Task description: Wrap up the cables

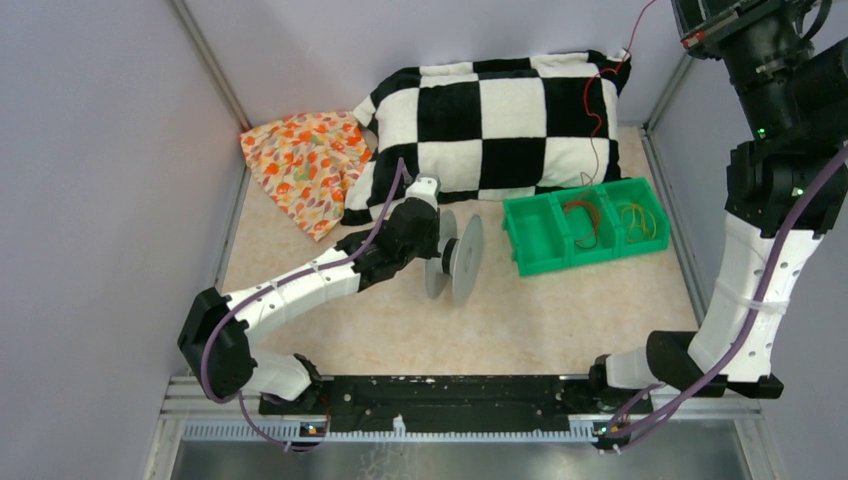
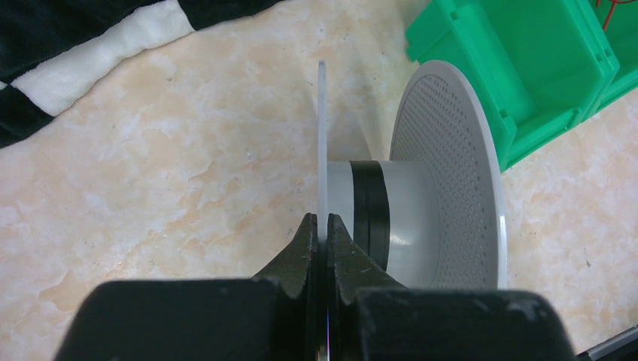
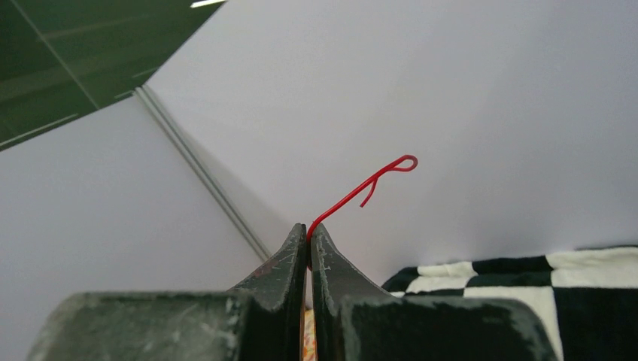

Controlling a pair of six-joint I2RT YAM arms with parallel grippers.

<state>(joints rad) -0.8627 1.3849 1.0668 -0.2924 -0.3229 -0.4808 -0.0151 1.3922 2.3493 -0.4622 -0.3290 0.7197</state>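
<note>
Pinching spool (image 2: pixel 444 173) by its near flange with left gripper (image 2: pixel 321 226), mid-worktop (image 1: pixel 560 330). Clamping red cable (image 3: pixel 361 188) end in right gripper (image 3: pixel 308 235), raised high over far right corner. Trailing down across pillow (image 1: pixel 500 110) into bin (image 1: pixel 522 245) by right edge. Risk of snagging on pillow fabric or dragging other cables (image 1: pixel 582 215) out while pulling. Risk of slipping from such a thin pinch. Open room along near edge and between spool and bin. Little room past bin at right edge.

Enclosure: plain pale grey walls (image 1: pixel 100 150) on three sides, joined at metal corner posts (image 1: pixel 208 62). Tabletop (image 1: pixel 560 320) beige, marbled, evenly lit. Right wrist view: dark green panel (image 3: pixel 60 53) overhead, with a bright strip (image 3: pixel 209 3) at its edge, possibly a lamp.
</note>
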